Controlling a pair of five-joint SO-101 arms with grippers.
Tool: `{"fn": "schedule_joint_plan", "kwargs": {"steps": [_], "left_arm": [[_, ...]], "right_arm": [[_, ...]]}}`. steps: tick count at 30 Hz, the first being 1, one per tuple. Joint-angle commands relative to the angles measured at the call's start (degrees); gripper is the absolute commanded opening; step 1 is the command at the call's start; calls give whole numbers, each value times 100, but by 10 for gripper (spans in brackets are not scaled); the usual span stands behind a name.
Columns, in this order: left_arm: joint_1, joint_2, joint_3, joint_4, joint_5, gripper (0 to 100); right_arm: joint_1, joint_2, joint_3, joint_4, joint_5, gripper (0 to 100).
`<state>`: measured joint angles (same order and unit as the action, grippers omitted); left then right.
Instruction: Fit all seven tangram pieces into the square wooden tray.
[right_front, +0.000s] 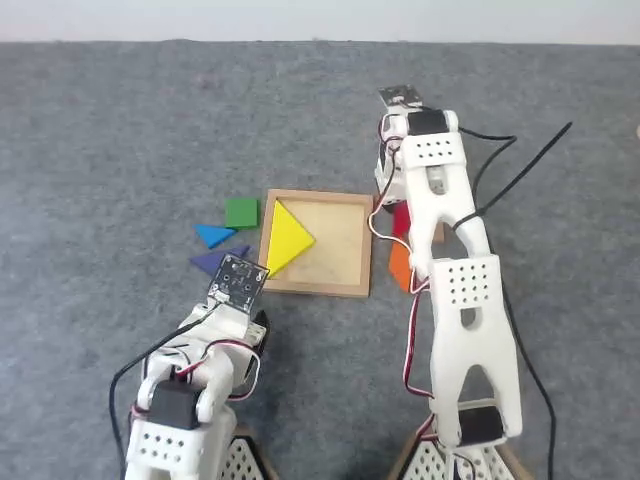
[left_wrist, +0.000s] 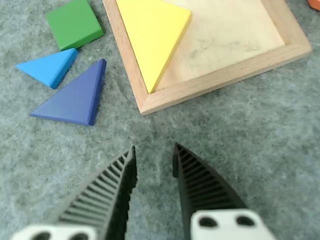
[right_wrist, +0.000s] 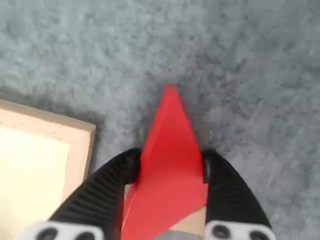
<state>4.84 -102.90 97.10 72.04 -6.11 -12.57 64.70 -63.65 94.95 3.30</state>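
Right gripper (right_wrist: 169, 162) clamped on red piece (right_wrist: 170, 130), just beside tray (right_front: 315, 288), off its right rim. Yellow triangle (right_front: 287, 238) lies in tray, against left wall. Left gripper (left_wrist: 154, 159) parted, empty, over table (right_front: 100, 150) by tray's near-left corner. Green square (right_front: 241, 212), blue triangle (right_front: 213, 235), navy triangle (right_front: 210, 262) left of tray; orange piece (right_front: 400, 265) right.

Table (right_front: 100, 150) covered in grey felt-like mat (right_front: 560, 330), short fuzzy nap, mottled with lighter and darker flecks where seen close in wrist views. Pale off-white strip (right_front: 300, 20) runs along far edge in high view; wall or bare surface, cannot tell. Light soft, even; shadows faint
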Motion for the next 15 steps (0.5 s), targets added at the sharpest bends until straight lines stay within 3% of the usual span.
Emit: {"fn": "schedule_joint_plan", "kwargs": {"steps": [1,15], "left_arm": [[-44,-97,-66,18,53,116],[-44,-97,-66,18,53,116]], "right_arm": [[-84,-84,-607,611,-132,122],[-391,-101,-668,804,-158,94]]}}
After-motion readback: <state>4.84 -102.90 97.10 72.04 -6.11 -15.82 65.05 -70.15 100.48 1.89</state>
